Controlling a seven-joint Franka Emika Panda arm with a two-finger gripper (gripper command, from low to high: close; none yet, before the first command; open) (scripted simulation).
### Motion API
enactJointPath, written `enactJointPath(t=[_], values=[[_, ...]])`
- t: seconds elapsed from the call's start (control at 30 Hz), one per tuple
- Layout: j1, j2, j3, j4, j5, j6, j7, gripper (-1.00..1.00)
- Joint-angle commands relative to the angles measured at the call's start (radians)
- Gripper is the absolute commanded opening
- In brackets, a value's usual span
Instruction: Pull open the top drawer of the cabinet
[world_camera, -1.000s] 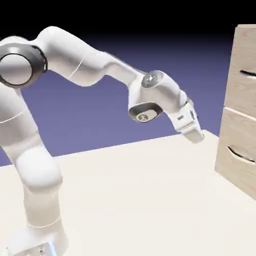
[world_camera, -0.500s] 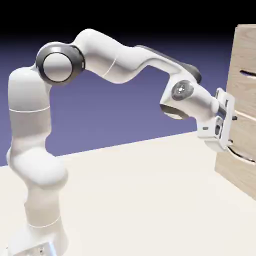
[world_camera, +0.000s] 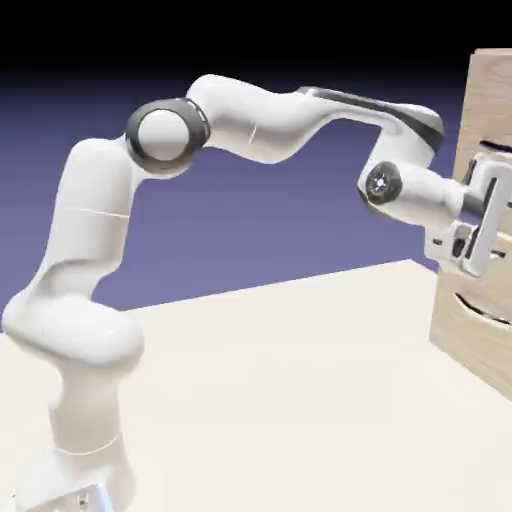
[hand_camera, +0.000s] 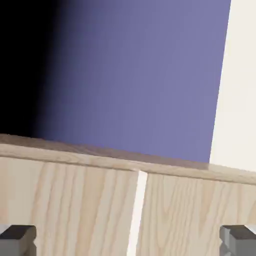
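Observation:
The cabinet (world_camera: 478, 345) of pale wood grain stands at the exterior view's right edge. Its top drawer (world_camera: 492, 100) is flush with the front. My gripper (world_camera: 497, 225) is up against the cabinet front, near the seam between the two drawer fronts, and the top drawer's handle shows just above the white hand. The hand view is rolled: the top drawer (hand_camera: 70, 210) fills the lower left, and a pale seam (hand_camera: 136, 215) divides it from the lower drawer (hand_camera: 195, 215). My gripper (hand_camera: 128, 242) is open, its grey fingertips (hand_camera: 17, 240) far apart with only wood between them.
The lower drawer's dark handle (world_camera: 483, 315) shows just under the hand. The cream table (world_camera: 280, 390) stretches from the robot's base to the cabinet's foot. The arm's elbow (world_camera: 165, 135) stands high at the left.
The arm has swung right and stretched out. The hand rose from beside the lower drawer to the seam between the drawers. The jaws stayed wide apart.

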Motion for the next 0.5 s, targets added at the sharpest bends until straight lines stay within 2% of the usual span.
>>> enactJointPath(t=[0.0, 0.37, 0.47], values=[[0.015, 0.022, -0.02, 0.025, 0.044, -0.002, -0.005, 0.0], [0.175, 0.264, -0.235, 0.303, 0.522, -0.027, -0.061, 0.0], [0.16, 0.3, -0.237, 0.355, 0.524, -0.022, -0.025, 0.0]])
